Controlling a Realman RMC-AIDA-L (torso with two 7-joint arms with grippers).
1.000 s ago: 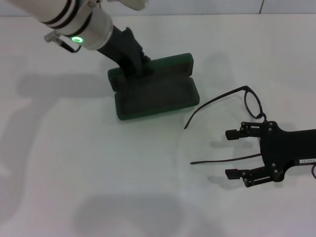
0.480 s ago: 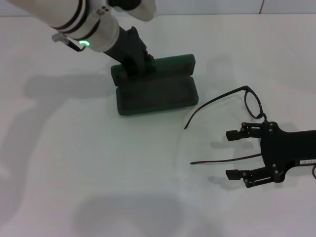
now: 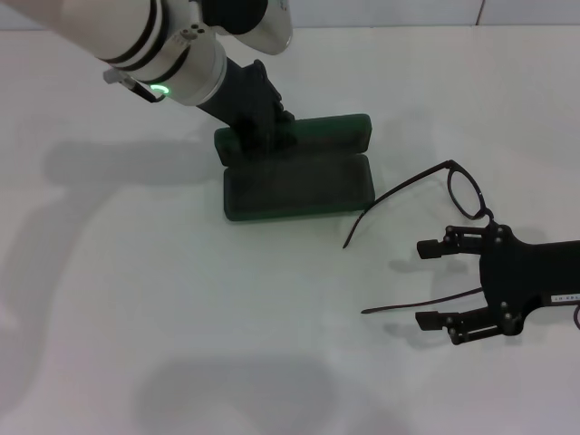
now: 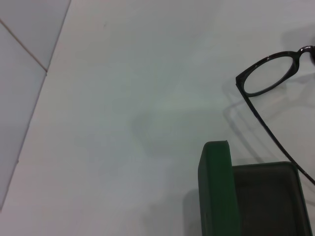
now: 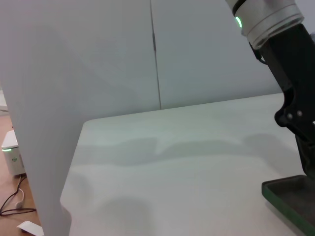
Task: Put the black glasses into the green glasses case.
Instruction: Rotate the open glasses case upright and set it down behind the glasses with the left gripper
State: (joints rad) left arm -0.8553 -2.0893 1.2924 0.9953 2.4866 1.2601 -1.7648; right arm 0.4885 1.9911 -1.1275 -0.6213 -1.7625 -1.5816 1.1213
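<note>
The left hand [image 3: 258, 127] is planted on the back of the green glasses case [image 3: 299, 181], at the lid's left end; whether it is spread or pinching the lid cannot be told, since its tips are masked by its own dark body. Over the last second the open case has been shifted to the right across the tabletop [image 3: 181, 317], so that its right end now lies just beside the tip of the nearer temple arm of the black glasses [image 3: 435, 217]. This is judged to shorten the transfer that remains, as the glasses are not yet in the case.

The right hand [image 3: 439, 283] is held spread low over the tabletop, with the other temple arm running between its fingers [image 3: 433, 246], and nothing is gripped. One lens is hidden beneath the right hand in the head view. In the left wrist view only a corner of the case and one lens are shown.
</note>
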